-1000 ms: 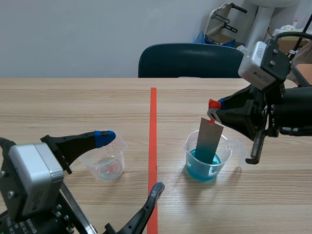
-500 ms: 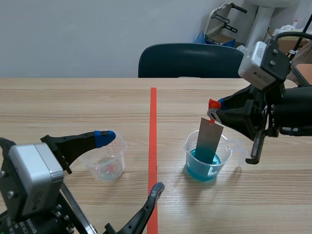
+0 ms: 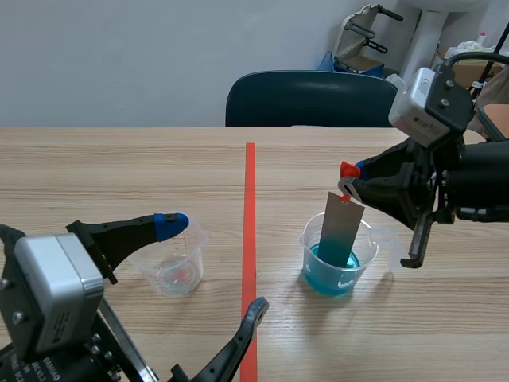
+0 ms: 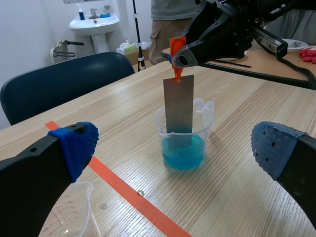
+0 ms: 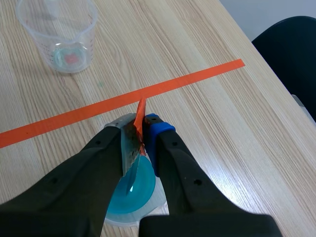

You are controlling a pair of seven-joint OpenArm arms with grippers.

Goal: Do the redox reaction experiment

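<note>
- Beaker of blue solution point(image 3: 350, 274) is standing right of centre in the scene view.
- Clear beaker point(image 3: 175, 270) is sitting at lower left, looking almost empty; my left gripper point(image 3: 213, 267) is gaping wide beside it, holding nothing.
- Metal strip point(image 3: 342, 227) is hanging with its lower end dipping into the blue; I judge immersion is happening, with reaction time and lift-out remaining.
- Orange tab point(image 4: 176, 45) on the strip's top is being pinched by my right gripper point(image 3: 350, 180).

Dark blue chair point(image 3: 310, 97) at far side of wooden table point(image 3: 119, 167), grey wall behind. Left wrist view: white sink point(image 4: 94, 22) w/ bottles on rim; person point(image 4: 170, 10) standing in bkgd, khaki trousers.
</note>
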